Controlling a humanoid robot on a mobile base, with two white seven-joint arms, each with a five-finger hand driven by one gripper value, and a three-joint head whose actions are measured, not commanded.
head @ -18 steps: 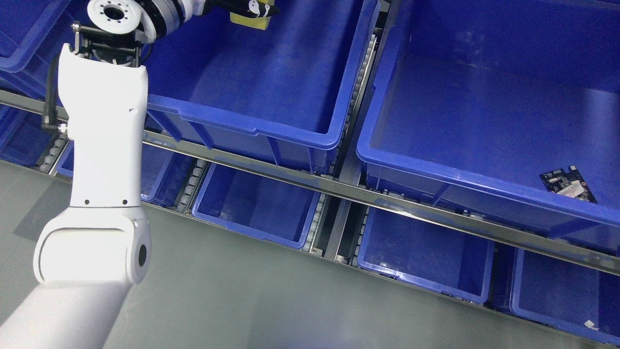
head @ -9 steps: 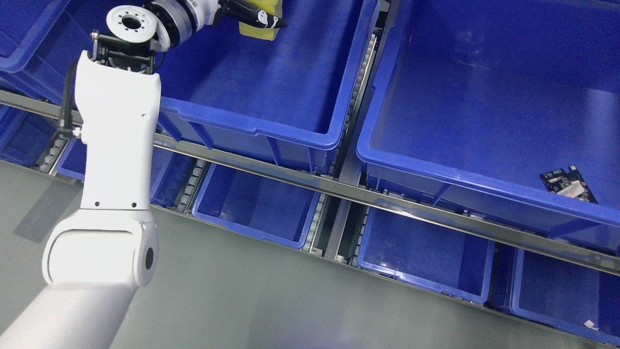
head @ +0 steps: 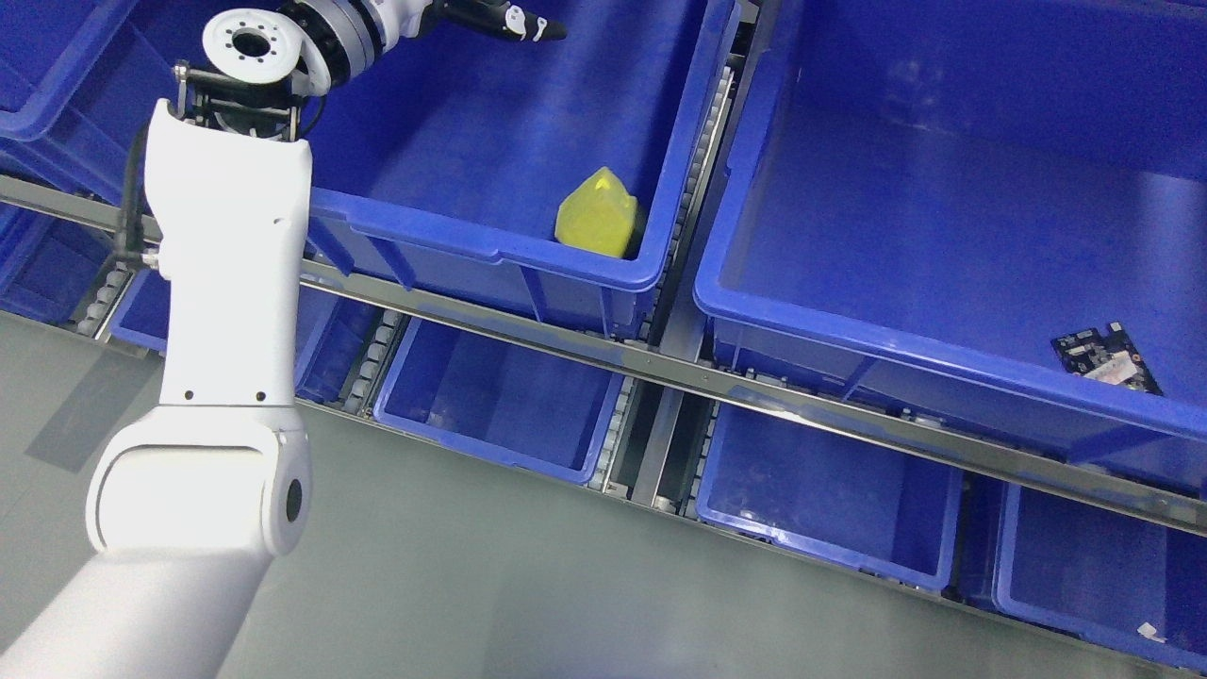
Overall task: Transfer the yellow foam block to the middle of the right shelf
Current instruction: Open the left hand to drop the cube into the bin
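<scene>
Release step: left hand (head: pixel 504 19), fingers extended and empty, above bin (head: pixel 490 247); block (head: pixel 596 215) lies in its corner. Next, arm withdrawal.

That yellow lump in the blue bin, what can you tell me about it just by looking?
The yellow foam block is a pale yellow chunk with a soft, matte look and a pointed top, as if standing on a corner or edge. It sits free in the near right corner of a large blue bin, close against the front wall. Nothing grips it: the left hand hangs well above it at the picture's top edge.
</scene>
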